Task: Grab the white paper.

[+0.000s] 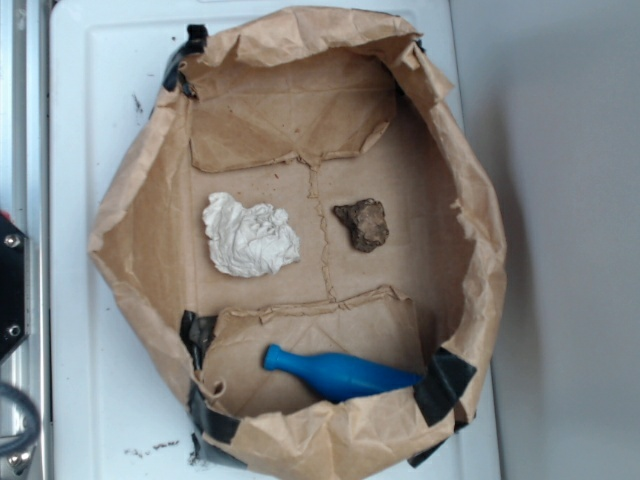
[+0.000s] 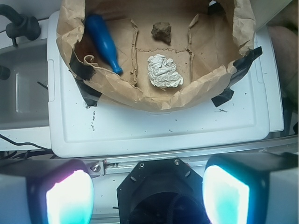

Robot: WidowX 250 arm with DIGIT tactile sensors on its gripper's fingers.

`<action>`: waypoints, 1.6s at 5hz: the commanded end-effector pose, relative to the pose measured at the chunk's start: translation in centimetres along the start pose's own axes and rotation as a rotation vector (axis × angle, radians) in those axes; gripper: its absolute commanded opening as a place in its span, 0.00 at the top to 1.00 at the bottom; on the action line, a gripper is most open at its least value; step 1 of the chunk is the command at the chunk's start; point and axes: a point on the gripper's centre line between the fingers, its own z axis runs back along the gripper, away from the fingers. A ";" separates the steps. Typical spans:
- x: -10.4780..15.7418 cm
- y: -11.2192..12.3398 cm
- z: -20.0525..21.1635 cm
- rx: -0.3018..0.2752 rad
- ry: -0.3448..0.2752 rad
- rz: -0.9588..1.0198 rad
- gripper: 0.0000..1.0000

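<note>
The white paper (image 1: 250,238) is a crumpled off-white wad lying on the floor of a rolled-down brown paper bag (image 1: 130,200), left of centre. It also shows in the wrist view (image 2: 164,71). My gripper (image 2: 147,193) is open and empty, its two glowing fingers (image 2: 67,198) spread wide at the bottom of the wrist view. It stays well back from the bag, over the robot's base, far from the paper. The gripper is not in the exterior view.
A small dark brown rock (image 1: 363,223) lies right of the paper, apart from it. A blue bottle-shaped toy (image 1: 335,372) lies near the bag's front wall. The bag sits on a white tray (image 1: 100,100), taped with black tape (image 1: 445,385).
</note>
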 end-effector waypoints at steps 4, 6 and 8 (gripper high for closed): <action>11.6 -0.1 -3.4 -0.008 -0.021 -0.050 0.00; 11.6 -0.1 -3.4 -0.008 -0.021 -0.050 0.00; 11.1 0.6 -7.8 0.056 -0.028 -0.087 0.00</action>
